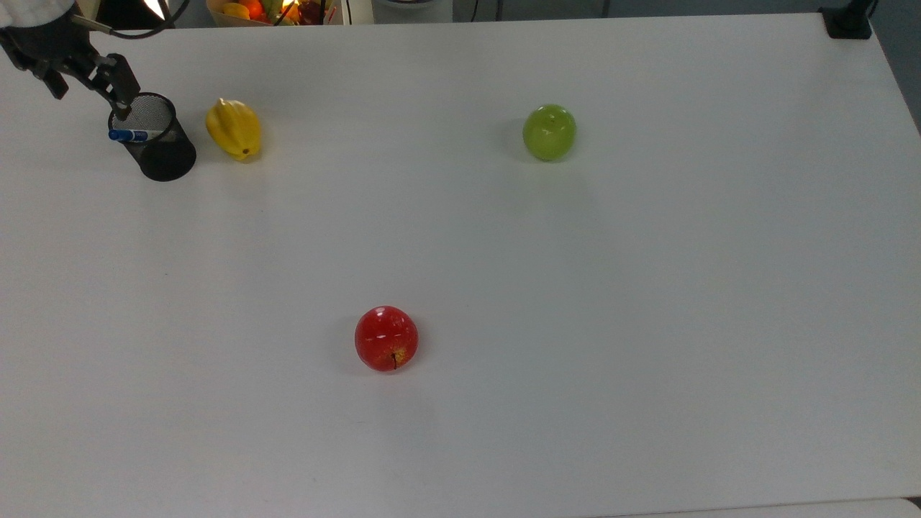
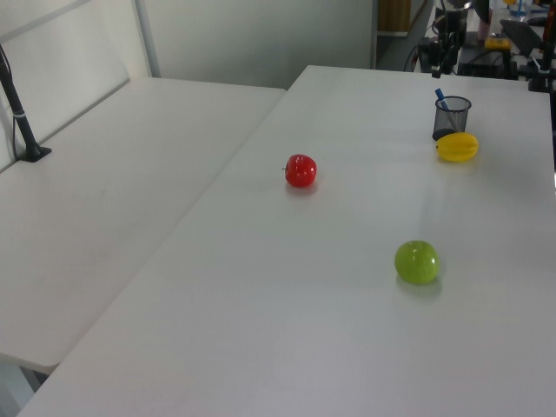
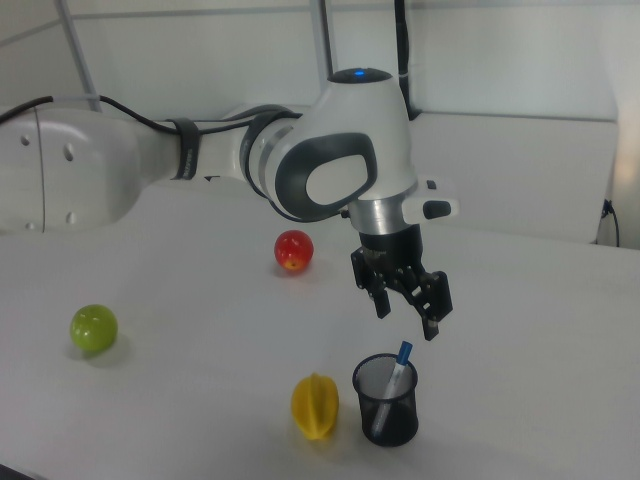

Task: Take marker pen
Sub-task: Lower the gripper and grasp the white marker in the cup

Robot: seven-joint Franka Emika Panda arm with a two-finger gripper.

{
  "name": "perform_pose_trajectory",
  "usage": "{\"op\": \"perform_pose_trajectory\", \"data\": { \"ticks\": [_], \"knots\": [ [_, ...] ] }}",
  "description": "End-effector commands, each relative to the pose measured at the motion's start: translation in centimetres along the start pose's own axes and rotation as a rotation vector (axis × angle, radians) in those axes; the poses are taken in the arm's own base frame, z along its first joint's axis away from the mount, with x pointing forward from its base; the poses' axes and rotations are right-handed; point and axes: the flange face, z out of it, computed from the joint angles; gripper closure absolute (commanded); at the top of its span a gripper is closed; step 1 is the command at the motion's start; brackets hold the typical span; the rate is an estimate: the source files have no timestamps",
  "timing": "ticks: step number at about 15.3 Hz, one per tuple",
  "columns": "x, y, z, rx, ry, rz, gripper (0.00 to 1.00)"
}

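Observation:
The marker pen [image 1: 128, 134] stands slanted in a black mesh cup [image 1: 164, 157], its blue cap poking over the rim at the top view's left. In the right view the marker pen [image 3: 399, 367] leans in the cup [image 3: 387, 415] with the cap uppermost. My gripper [image 1: 90, 101] hangs open and holds nothing; the fingertips are well above the cup's rim. In the right view the gripper [image 3: 407, 320] hovers just above the cap, not touching it. In the left view the marker pen [image 2: 441, 95], the cup [image 2: 452, 118] and the gripper [image 2: 443, 62] sit far back.
A yellow starfruit [image 1: 234, 129] lies right beside the cup. A green apple [image 1: 549, 132] sits further along the top view's right and a red apple [image 1: 386, 338] toward the front middle. A box of fruit [image 1: 266, 10] stands beyond the table's far edge.

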Motion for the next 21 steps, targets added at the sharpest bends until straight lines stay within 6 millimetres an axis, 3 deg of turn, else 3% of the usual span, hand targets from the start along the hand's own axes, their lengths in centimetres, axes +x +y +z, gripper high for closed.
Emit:
{"op": "perform_pose_trajectory", "data": {
  "ticks": [1, 4, 10, 12, 19, 21],
  "knots": [
    [0.5, 0.2, -0.4, 0.01, 0.024, -0.011, 0.15],
    [0.7, 0.0, 0.3, 0.025, 0.018, -0.009, 0.29],
    [1.0, 0.0, 3.1, 0.029, -0.021, -0.012, 0.35],
    [1.0, 0.0, 3.3, 0.029, -0.024, -0.013, 0.36],
    [1.1, -0.5, 4.1, 0.031, -0.035, -0.015, 0.6],
    [1.2, -0.7, 4.1, 0.032, -0.037, -0.016, 0.63]
  ]
}}
